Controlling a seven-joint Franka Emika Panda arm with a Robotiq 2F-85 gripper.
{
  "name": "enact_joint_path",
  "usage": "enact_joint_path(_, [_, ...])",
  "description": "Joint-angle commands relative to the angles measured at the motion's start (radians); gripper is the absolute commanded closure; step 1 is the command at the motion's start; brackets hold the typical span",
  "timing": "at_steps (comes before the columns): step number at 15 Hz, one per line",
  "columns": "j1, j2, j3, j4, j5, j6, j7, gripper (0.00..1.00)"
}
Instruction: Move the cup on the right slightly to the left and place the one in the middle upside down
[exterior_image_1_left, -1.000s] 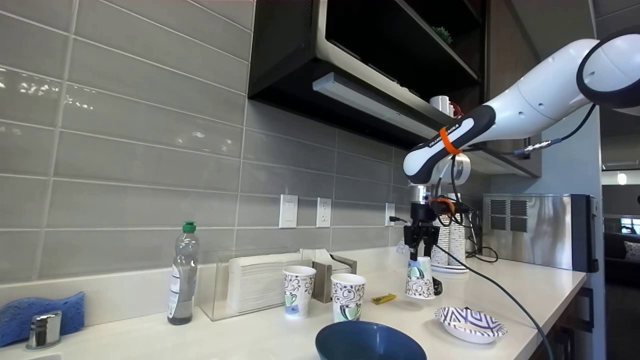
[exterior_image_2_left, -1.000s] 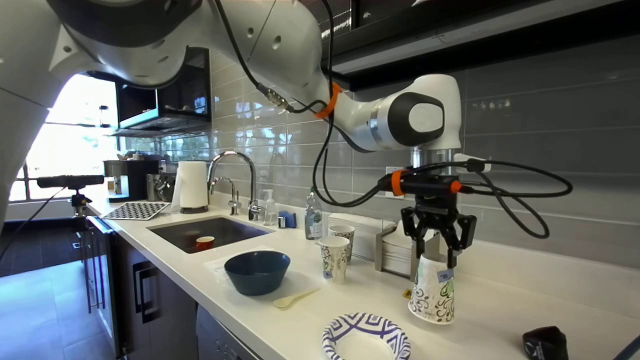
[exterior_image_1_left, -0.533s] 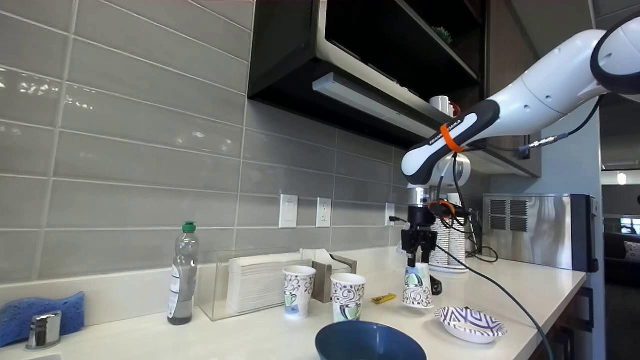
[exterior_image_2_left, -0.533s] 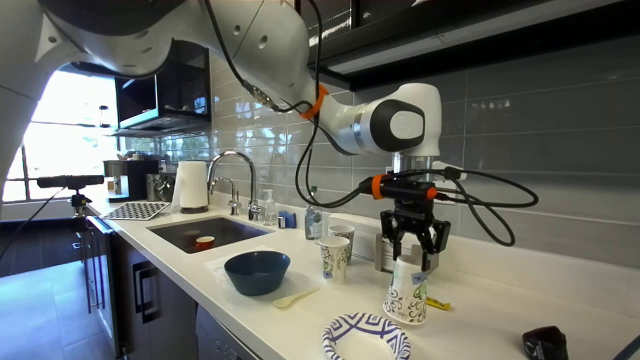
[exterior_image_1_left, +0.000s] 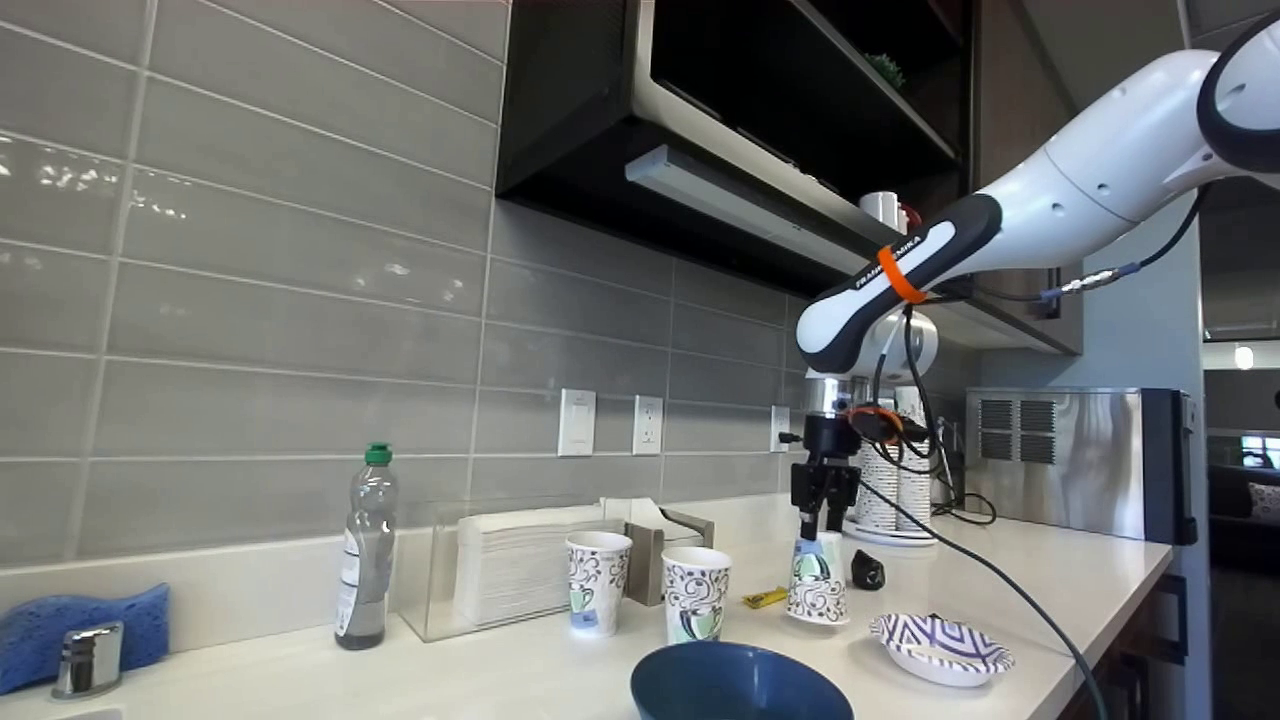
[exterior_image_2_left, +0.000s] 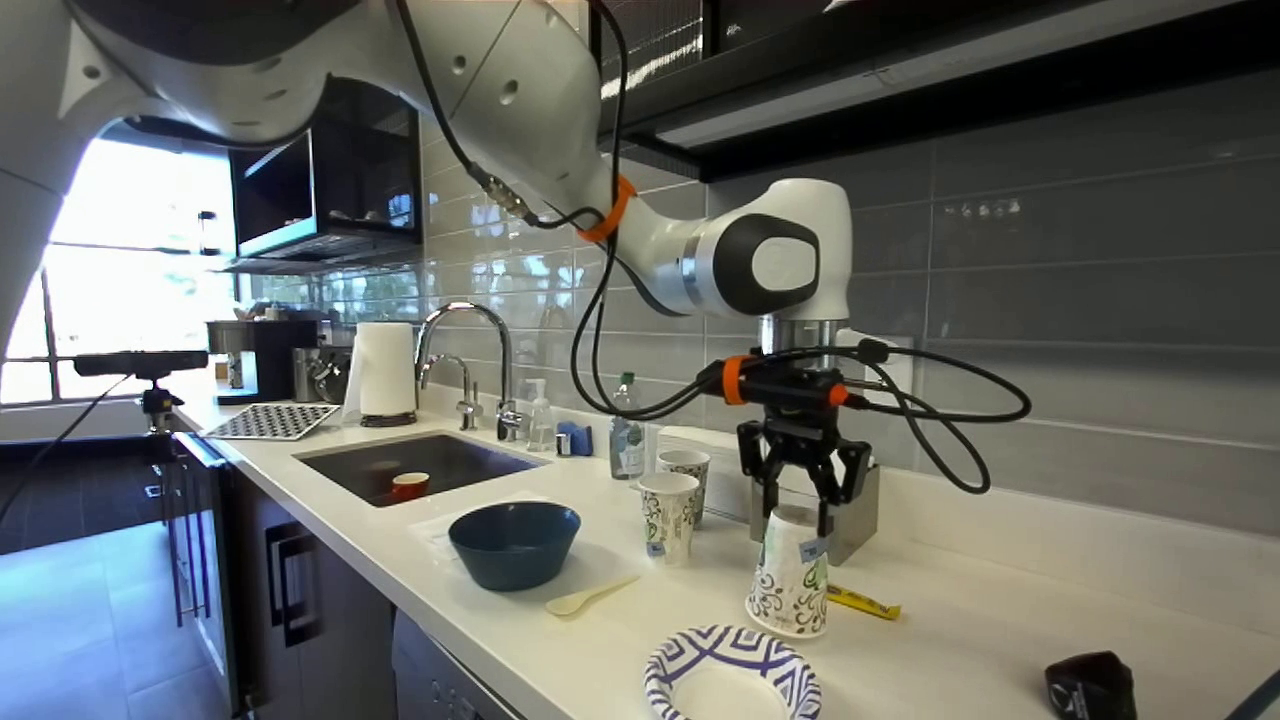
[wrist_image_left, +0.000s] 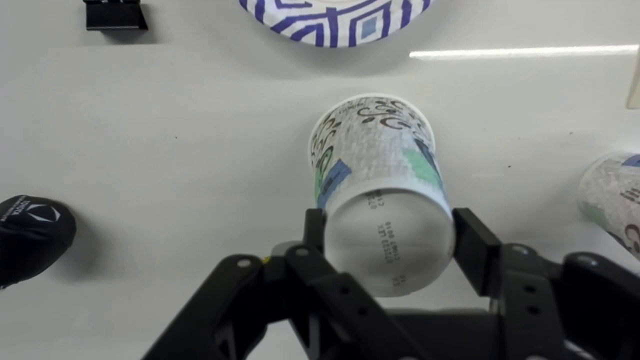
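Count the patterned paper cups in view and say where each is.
3: an upside-down cup between the fingers, an upright cup by the napkins, and another cup, also upright, nearer the blue bowl. More could hide nested inside.

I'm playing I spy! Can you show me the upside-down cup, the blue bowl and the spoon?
Upside-down cup (wrist_image_left: 377, 160), in the wrist view: on its patterned side.
Blue bowl (exterior_image_2_left: 514, 566), in an exterior view: on its outer wall.
Spoon (exterior_image_2_left: 575, 603), in an exterior view: on its scoop.
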Motion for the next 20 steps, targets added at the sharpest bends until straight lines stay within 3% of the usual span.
enact_joint_path(1, [0.003, -0.01, -0.001, -0.042, 0.02, 0.066, -0.036, 0.6])
enact_joint_path(12, [0.012, -0.016, 0.014, -0.084, 0.021, 0.123, -0.056, 0.6])
enact_joint_path(13, [0.012, -0.015, 0.013, -0.084, 0.019, 0.13, -0.057, 0.1])
enact_joint_path(16, [0.019, -0.032, 0.016, -0.083, 0.011, 0.145, -0.057, 0.0])
enact_joint_path(20, [0.037, -0.082, 0.015, -0.088, -0.009, 0.157, -0.043, 0.0])
